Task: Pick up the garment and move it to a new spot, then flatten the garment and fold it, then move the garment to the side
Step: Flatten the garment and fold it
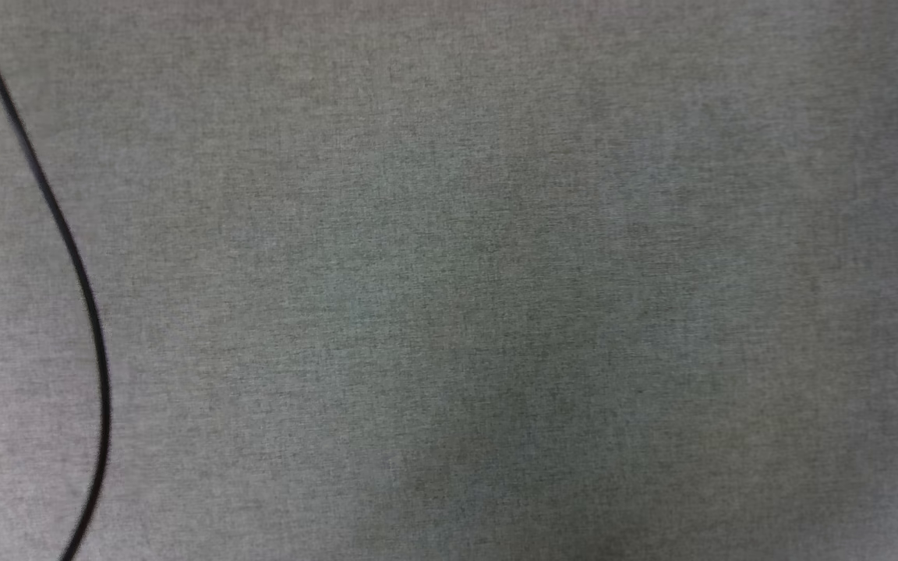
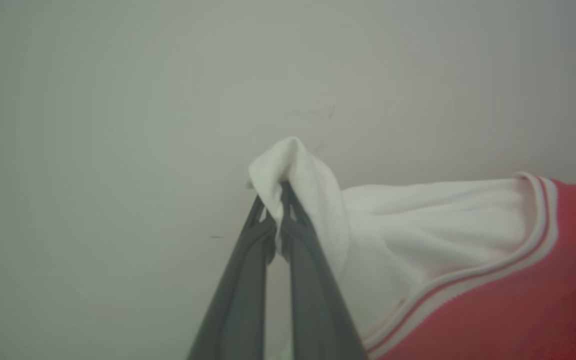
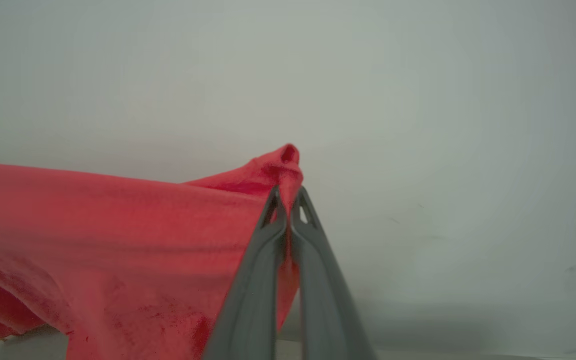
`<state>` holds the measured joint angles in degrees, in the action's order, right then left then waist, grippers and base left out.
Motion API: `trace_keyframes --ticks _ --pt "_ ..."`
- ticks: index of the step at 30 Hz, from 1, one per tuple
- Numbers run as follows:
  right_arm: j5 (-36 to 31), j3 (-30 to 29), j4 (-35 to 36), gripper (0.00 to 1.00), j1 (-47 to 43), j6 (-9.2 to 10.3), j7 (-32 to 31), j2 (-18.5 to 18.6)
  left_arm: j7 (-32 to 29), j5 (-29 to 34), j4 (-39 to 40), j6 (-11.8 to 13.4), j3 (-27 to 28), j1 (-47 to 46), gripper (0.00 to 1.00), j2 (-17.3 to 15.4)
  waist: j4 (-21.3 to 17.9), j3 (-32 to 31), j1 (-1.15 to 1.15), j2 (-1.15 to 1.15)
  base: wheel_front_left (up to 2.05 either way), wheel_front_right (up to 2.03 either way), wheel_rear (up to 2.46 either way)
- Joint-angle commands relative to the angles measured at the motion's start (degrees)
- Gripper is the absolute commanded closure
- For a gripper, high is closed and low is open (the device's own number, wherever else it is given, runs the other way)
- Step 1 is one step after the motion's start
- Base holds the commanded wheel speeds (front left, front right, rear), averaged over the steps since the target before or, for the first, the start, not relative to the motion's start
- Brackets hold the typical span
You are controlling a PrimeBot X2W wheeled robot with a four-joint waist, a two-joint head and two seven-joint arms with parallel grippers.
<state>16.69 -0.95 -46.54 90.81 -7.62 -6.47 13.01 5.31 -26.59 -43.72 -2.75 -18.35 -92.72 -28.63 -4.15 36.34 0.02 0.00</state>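
The left gripper (image 2: 273,197) pinches the shirt's (image 2: 493,310) white sleeve (image 2: 418,230); the right gripper (image 3: 288,197) pinches its red cloth.

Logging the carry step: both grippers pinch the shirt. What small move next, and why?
Probably lower both arms toward the grey surface, grips shut: the left gripper pinches the shirt by a white sleeve, the right gripper by a red edge.

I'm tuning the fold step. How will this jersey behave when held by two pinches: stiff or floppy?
Probably floppy: the jersey sags and creases away from each pinch. Likely light: left gripper and right gripper hold it by small bunched tips.
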Motion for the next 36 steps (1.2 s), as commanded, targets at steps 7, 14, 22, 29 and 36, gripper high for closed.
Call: trace_keyframes --ticks 7,14,22,29,36 --pt "4.12 5.66 -5.56 1.00 -6.60 0.21 2.16 0.79 1.81 -5.30 -6.69 -2.70 1.42 9.66 1.00 1.42 0.88 -0.91 -0.02 0.00 0.00 0.00 0.00" --pt "10.54 12.69 -6.15 1.00 -21.49 0.21 3.69 2.79 5.18 -11.09 -8.93 -4.35 1.89 25.94 1.00 3.22 1.69 -7.10 -0.02 0.00 0.00 0.00 0.00" --pt "19.15 18.00 0.81 1.00 -46.20 0.38 7.41 8.41 8.88 -18.04 -2.56 -4.55 2.50 52.55 1.00 3.54 2.88 -17.63 -0.02 0.00 0.00 0.00 0.00" --pt "20.72 16.70 7.26 1.00 -62.18 0.49 9.11 11.56 9.77 -19.12 6.55 -1.34 4.37 70.07 1.00 4.24 3.77 -24.92 -0.02 0.00 0.00 0.00 0.00" --pt "18.07 10.05 14.37 1.00 -78.71 0.56 7.67 10.47 6.73 -20.30 18.89 4.20 4.58 86.10 1.00 2.43 5.07 -31.28 -0.02 0.00 0.00 0.00 0.00"
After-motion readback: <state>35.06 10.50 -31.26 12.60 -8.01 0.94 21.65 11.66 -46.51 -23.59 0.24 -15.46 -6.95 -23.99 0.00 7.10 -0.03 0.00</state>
